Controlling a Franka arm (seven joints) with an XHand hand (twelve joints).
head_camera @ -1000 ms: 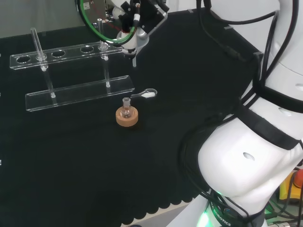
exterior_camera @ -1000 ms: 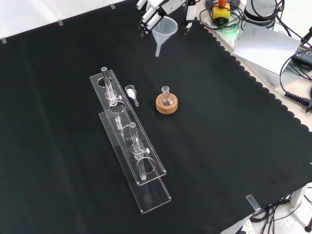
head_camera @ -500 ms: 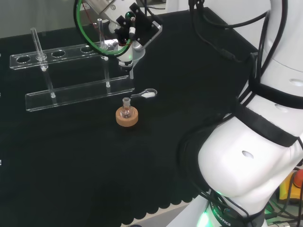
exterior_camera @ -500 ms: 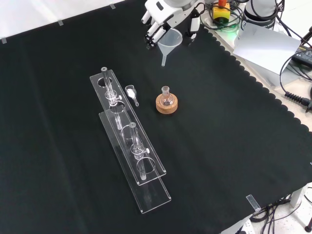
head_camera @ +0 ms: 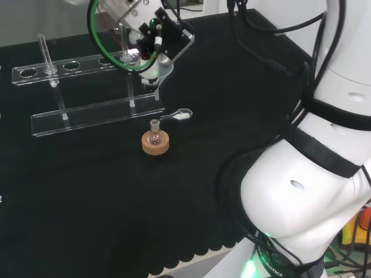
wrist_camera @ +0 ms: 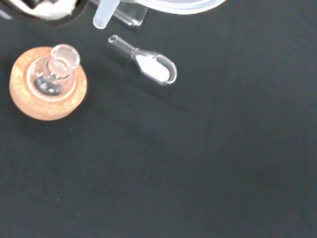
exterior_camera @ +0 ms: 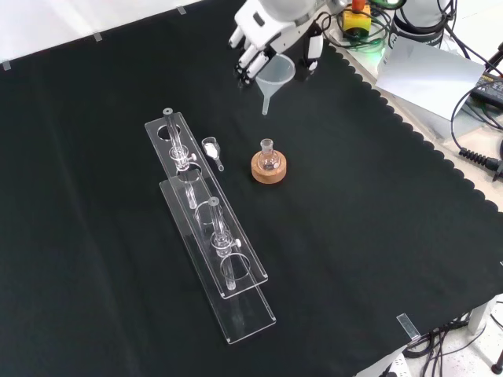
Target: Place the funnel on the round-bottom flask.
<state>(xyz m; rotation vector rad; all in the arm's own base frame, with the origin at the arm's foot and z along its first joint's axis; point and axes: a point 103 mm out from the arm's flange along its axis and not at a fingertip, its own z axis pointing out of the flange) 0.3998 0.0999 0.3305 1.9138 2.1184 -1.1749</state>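
Observation:
A small clear round-bottom flask stands upright on a cork ring in the middle of the cloth. My hand is shut on a clear plastic funnel, cone up and stem pointing down. In the front view the funnel hangs in the air above the cloth, farther off than the flask, with its stem tip clear of the flask's mouth.
A clear scoop with white powder lies on the cloth left of the flask in the front view. A long clear test-tube rack with upright glass tubes stands beyond it.
The hand has carried the funnel lower and closer to the flask. The flask, scoop and rack have not moved.

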